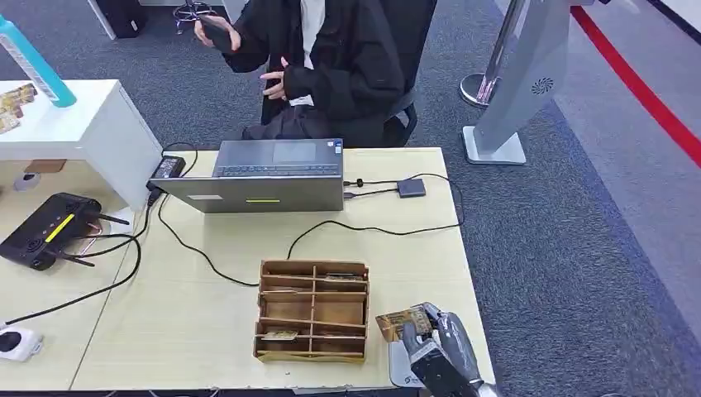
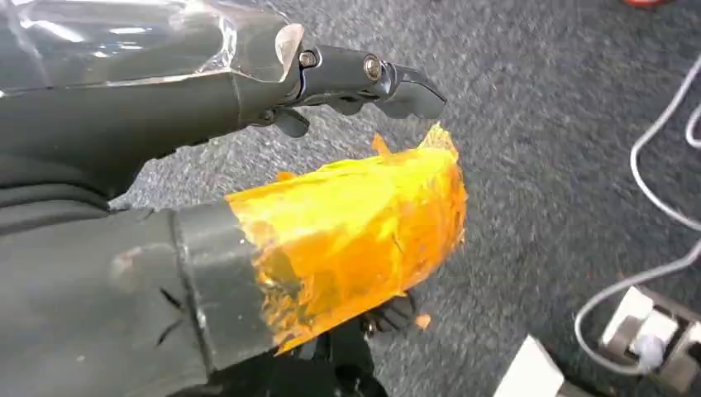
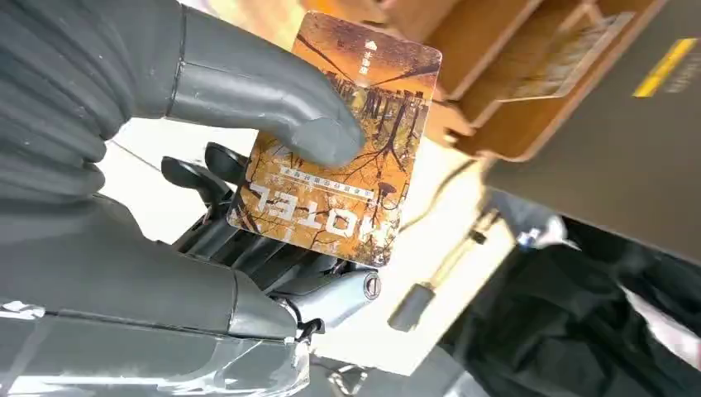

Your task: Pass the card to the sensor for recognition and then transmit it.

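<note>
Head view first: we look down across a pale wooden surface (image 1: pixel 207 322), moving left to right. Farthest from our right hand sits a black router (image 1: pixel 45 229) with trailing cables. Nearer the middle, well beyond the hand, a grey laptop (image 1: pixel 264 178) faces a seated person in dark clothing (image 1: pixel 339 66). Just beside the hand, on its inner side, stands a wooden card organizer (image 1: pixel 312 312) with several compartments, a few holding cards.

At the surface's near right corner our right hand (image 1: pixel 442 347) is grasping the card (image 1: pixel 401 322), an orange hotel card. A pale, flat device (image 1: pixel 400 365) lies directly under the hand; we judge it may be the sensor, though too little shows to be sure. The card appears held well above it, but roughly flat, which would suit a reading.

Right wrist view: the thumb (image 3: pixel 273 103) presses on the card's printed face while darker fingers (image 3: pixel 207 178) support it from behind. We judge this pinch leaves most of the card exposed for the sensor and for a later handover to the person.

Left wrist view: our left hand (image 2: pixel 289 215) hangs over grey carpet, its thumb wrapped in orange tape, fingers spread and released, holding nothing.
</note>
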